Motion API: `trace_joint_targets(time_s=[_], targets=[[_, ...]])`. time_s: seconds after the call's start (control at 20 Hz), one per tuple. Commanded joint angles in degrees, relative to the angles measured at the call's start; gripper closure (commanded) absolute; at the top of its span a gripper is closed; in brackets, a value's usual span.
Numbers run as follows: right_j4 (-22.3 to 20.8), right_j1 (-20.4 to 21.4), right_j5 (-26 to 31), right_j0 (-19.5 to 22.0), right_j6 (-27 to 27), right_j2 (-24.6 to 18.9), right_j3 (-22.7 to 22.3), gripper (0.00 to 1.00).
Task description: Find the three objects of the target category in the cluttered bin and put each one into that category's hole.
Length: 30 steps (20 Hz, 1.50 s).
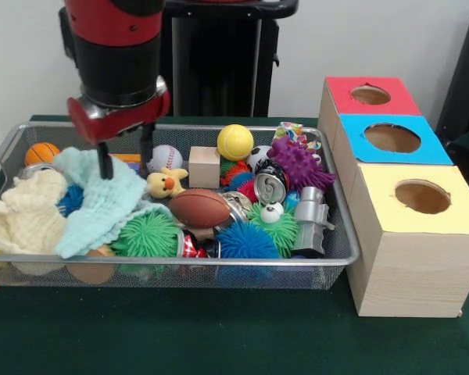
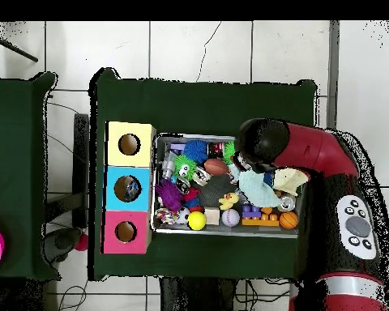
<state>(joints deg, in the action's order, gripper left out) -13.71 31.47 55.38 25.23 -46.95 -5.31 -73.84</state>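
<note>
Gripper (image 1: 125, 160) hangs low over the left part of the wire bin (image 1: 340, 234), its 2 dark fingers parted, nothing held between them; the left fingertip sits at or just above the pale green cloth (image 1: 102, 205), contact not resolvable. The target category is not stated, so the task's things cannot be pinned down; if balls, candidates are the baseball (image 1: 166, 157) just at 3 o'clock of the gripper in the front view, the yellow ball (image 1: 234, 141) further out at 3 o'clock, the brown football (image 1: 199, 207) at 4 to 5 o'clock, and the small basketball (image 1: 42, 152) at 9 o'clock. Risk 1: a descent here would likely snag the cloth, not an object, dragging the pale green cloth (image 1: 19, 215) and whatever lies under it. Risk 2: round items packed among spiky balls such as the green one (image 1: 146, 234) could roll or squirt away on closing. Risk 3: the 3 boxes, red (image 1: 371, 95), blue (image 1: 391, 139) and yellow (image 1: 420, 197), stand touching on the desk (image 1: 219, 336), so a wrong-hole drop looks easy.
</note>
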Motion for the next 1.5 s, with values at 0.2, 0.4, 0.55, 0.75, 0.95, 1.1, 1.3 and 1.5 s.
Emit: trace_joint_targets(time_s=[0.2, 0.4, 0.55, 0.75, 0.95, 1.1, 1.3, 1.5], targets=[[8.3, 3.72, 8.17, -7.7, -31.31, 6.16, -4.29, 0.0], [8.84, 4.58, 7.28, -9.44, -33.78, 8.43, -5.78, 0.0], [8.67, 5.33, 2.66, -9.73, -34.75, 9.19, -8.89, 0.0], [7.56, 5.39, -2.55, -10.07, -35.48, 9.48, -10.85, 0.0], [3.55, 4.89, -8.48, -10.4, -33.13, 9.72, -10.67, 0.0], [0.74, 2.73, -15.53, -10.46, -32.61, 10.78, -10.35, 0.0], [1.05, 0.67, -19.51, -10.18, -32.79, 11.14, -10.76, 0.0], [1.43, -1.54, -23.27, -9.59, -32.26, 10.79, -12.56, 0.0]])
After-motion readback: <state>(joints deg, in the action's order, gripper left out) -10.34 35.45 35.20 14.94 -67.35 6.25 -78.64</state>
